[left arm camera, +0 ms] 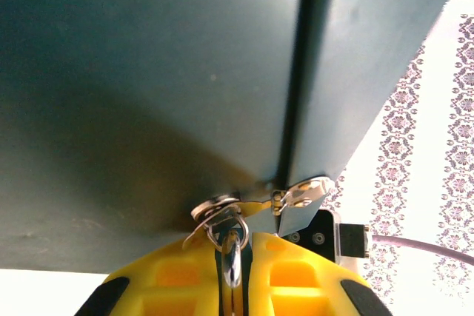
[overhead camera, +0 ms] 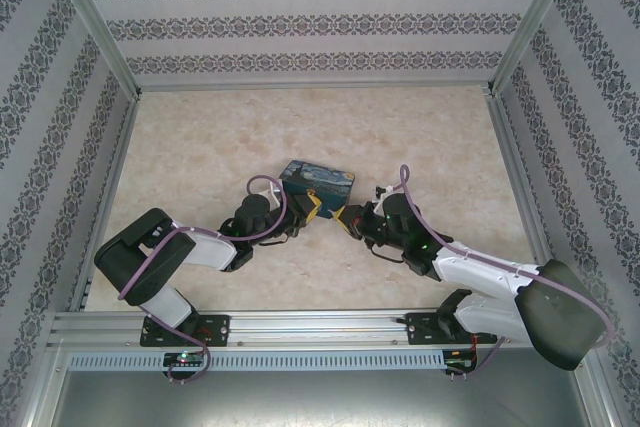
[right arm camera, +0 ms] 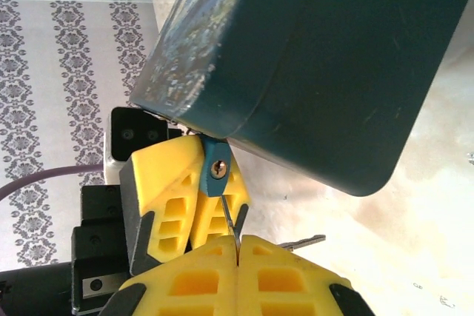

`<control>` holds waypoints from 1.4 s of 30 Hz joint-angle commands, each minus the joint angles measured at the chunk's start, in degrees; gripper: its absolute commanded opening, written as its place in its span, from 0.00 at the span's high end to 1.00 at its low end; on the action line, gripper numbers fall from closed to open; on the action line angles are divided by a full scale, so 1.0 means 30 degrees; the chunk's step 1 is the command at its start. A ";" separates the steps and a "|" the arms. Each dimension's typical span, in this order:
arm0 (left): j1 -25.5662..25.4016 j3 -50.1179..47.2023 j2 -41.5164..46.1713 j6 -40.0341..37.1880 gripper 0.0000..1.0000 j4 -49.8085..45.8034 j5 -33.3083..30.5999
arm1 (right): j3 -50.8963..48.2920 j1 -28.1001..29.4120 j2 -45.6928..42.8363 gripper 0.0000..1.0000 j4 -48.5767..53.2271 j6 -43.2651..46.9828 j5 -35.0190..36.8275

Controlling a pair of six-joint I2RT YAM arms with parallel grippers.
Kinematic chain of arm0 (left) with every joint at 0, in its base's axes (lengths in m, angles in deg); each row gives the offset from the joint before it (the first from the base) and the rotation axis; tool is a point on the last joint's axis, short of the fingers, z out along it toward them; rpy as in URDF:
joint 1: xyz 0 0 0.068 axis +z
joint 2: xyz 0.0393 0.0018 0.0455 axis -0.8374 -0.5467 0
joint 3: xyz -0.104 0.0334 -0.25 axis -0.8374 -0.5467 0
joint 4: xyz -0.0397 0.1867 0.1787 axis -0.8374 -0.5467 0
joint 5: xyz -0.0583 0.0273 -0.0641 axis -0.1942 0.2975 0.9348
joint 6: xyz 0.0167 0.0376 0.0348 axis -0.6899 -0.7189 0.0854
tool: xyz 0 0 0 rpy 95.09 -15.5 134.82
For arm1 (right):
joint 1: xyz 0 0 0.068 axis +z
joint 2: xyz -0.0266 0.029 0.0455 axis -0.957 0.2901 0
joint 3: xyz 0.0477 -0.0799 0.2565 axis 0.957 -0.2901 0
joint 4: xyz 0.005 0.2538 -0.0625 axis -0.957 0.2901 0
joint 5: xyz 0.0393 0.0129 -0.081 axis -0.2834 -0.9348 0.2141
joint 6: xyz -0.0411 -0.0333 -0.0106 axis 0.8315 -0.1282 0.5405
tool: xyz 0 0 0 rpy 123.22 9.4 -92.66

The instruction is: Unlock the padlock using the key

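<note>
the marble-patterned table (overhead camera: 200, 147) is seen carrying a starry night print box (overhead camera: 318, 180) near its middle, and both arms are found at the box's near side, tips close together.

the left gripper (left arm camera: 232, 240) is pressed almost together on the padlock (right arm camera: 215, 172). from its own wrist view the thin silvery shackle (left arm camera: 232, 260) is seen between the yellow fingers, hooked through the hasp (left arm camera: 222, 209) at the box's front edge. from the right wrist view the small blue body is shown pinched between those fingers just under the box's corner, with the keyhole (right arm camera: 216, 171) turned toward the right arm.

the right gripper (right arm camera: 237, 246) is pinched shut on the key (right arm camera: 231, 220), a slim dark blade that is pointed up from between the fingertips toward the padlock. its tip is seen at the lower edge of the blue body, just below the keyhole. it cannot be told whether it is touching the body, but it does not look entered.

the step in hand is judged to be the insertion of the key. the padlock is already steadied, and nothing is yet turned. for the next move a small correction is called for: the tip is to be raised to the keyhole, the blade lined up with the slot, and then pushed straight in before any twist is given. the padlock should be kept clamped meanwhile, since it hangs loosely from the hasp and could be swung aside by a misaimed push.
</note>
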State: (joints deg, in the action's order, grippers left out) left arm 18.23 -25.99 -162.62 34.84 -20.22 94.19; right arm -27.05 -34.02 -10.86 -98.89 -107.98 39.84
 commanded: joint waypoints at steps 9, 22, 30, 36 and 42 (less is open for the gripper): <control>-0.0191 0.0009 0.0551 0.0323 1.00 0.0953 -0.0142 | 0.0613 0.0084 0.1253 1.00 -0.0591 0.0481 -0.0177; -0.0189 -0.0021 0.0505 0.0355 1.00 0.1009 -0.0076 | 0.1637 0.0076 0.2336 1.00 -0.1058 0.0511 -0.0417; -0.0189 -0.0058 0.0333 0.0381 1.00 0.1183 -0.0006 | 0.1769 0.0114 0.2394 1.00 -0.1087 0.0474 -0.0375; -0.0232 0.0038 0.0261 0.0322 1.00 0.1173 0.0064 | 0.1914 0.0090 0.2710 1.00 -0.1533 0.0291 -0.0381; -0.0218 0.0188 0.0128 0.0192 1.00 0.1142 0.0155 | 0.2223 0.0098 0.2866 1.00 -0.1746 0.0247 -0.0510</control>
State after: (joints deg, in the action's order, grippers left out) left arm 18.23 -26.01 -162.62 35.47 -20.19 93.08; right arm -22.48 -33.98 -2.71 -101.08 -107.79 39.12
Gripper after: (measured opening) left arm 0.107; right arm 0.064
